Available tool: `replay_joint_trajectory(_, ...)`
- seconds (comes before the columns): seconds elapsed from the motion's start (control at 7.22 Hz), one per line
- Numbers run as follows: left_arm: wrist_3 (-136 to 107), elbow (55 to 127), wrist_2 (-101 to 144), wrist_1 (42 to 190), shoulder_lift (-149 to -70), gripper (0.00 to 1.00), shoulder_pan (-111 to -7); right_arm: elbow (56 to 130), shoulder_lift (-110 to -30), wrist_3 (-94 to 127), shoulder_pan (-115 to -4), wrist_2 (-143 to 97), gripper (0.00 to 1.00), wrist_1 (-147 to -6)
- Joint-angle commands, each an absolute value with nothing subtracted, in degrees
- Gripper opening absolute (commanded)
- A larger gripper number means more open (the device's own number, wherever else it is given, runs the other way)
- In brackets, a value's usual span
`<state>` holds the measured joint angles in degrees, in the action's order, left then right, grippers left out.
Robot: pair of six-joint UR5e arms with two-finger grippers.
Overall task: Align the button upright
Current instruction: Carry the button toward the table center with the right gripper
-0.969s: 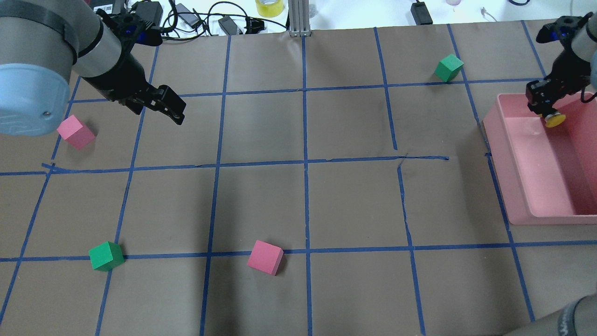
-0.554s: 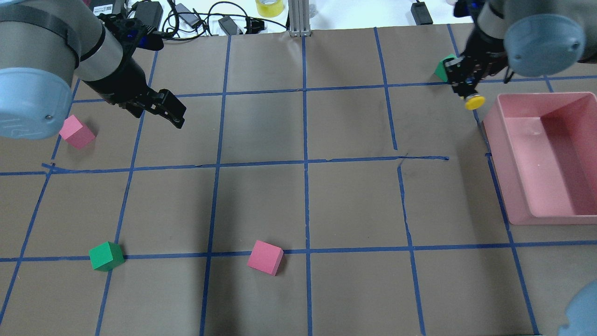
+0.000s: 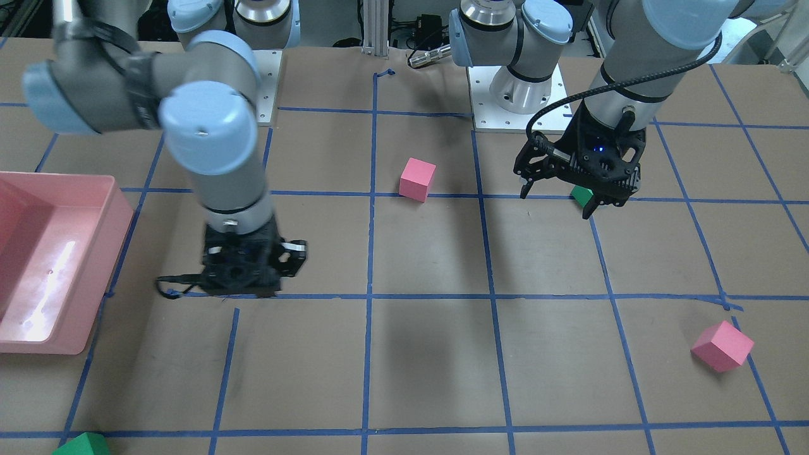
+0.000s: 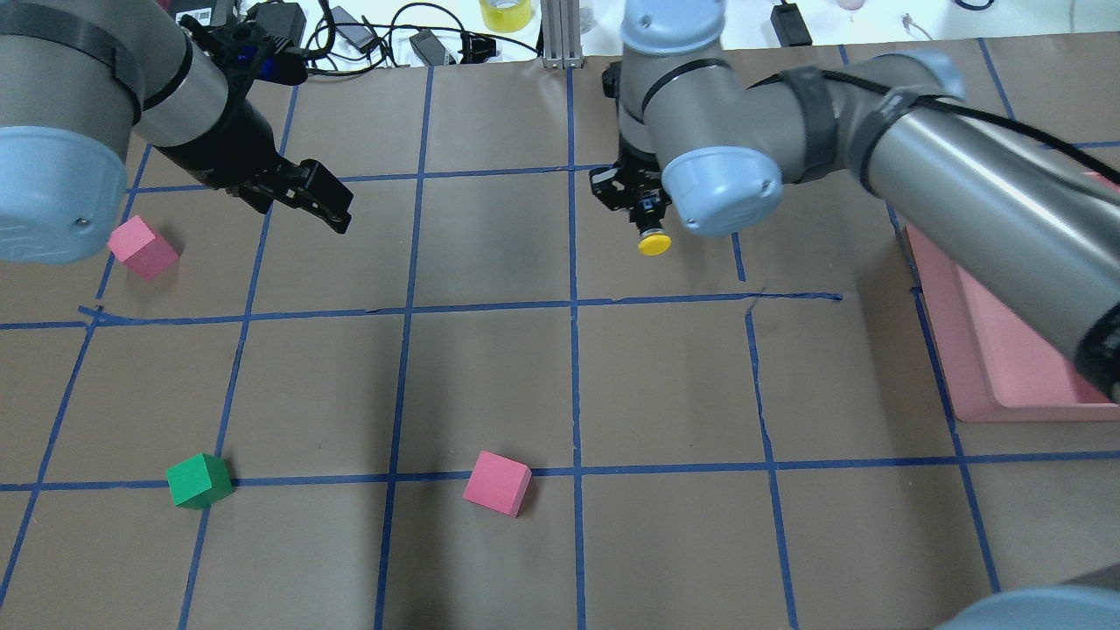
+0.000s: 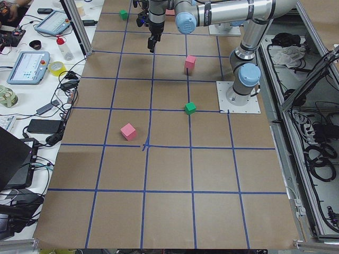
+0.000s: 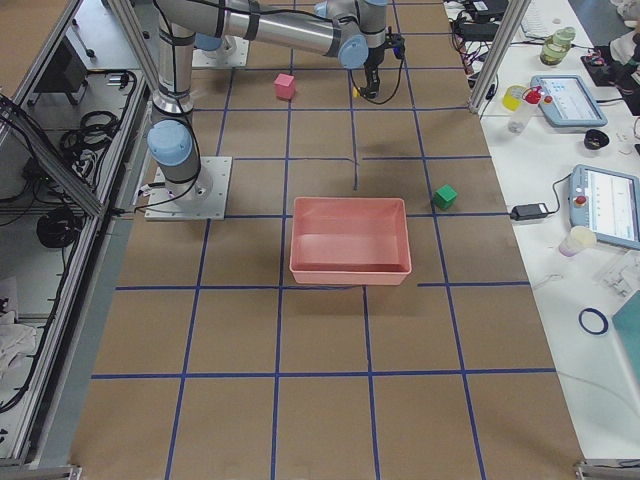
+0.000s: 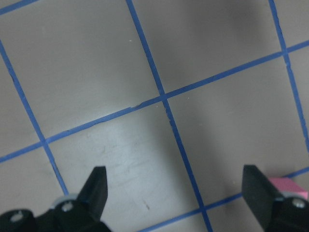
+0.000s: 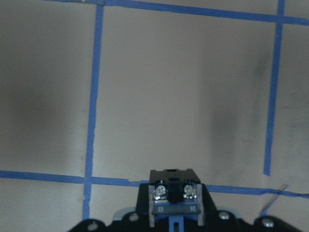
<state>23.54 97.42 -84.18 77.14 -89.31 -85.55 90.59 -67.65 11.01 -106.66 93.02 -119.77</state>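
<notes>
The button (image 4: 654, 244), with a round yellow cap on a black barrel, is gripped in the closed right gripper (image 4: 648, 229) over smooth brown paper ruled with blue tape (image 4: 575, 376), cap turned away from the wrist. Open squares lie all around. The left gripper (image 7: 175, 173) is spread wide, empty, well apart.

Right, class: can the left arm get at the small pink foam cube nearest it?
Probably yes: the left hand is open and empty, the small pink foam cube lies close by, and nothing sits between them.
</notes>
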Motion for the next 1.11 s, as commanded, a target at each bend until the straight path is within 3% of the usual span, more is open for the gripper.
replay_joint_trajectory(0.0, 23.5, 96.4, -84.5, 77.4, -87.5, 1.0, -85.4, 90.9, -62.2, 17.0, -113.2, 93.0, 0.0, -125.7)
replay_joint_trajectory(0.69, 16.8, 99.0, -94.5, 76.6, -90.9, 1.0, -84.9, 94.2, -57.5, 17.0, -114.3, 90.1, 0.03, -131.8)
replay_joint_trajectory(0.97, 8.4, 99.8, -94.7, 77.5, -91.1, 1.0, -84.9, 95.3, -57.5, 17.1, -114.3, 90.6, 0.16, -133.0)
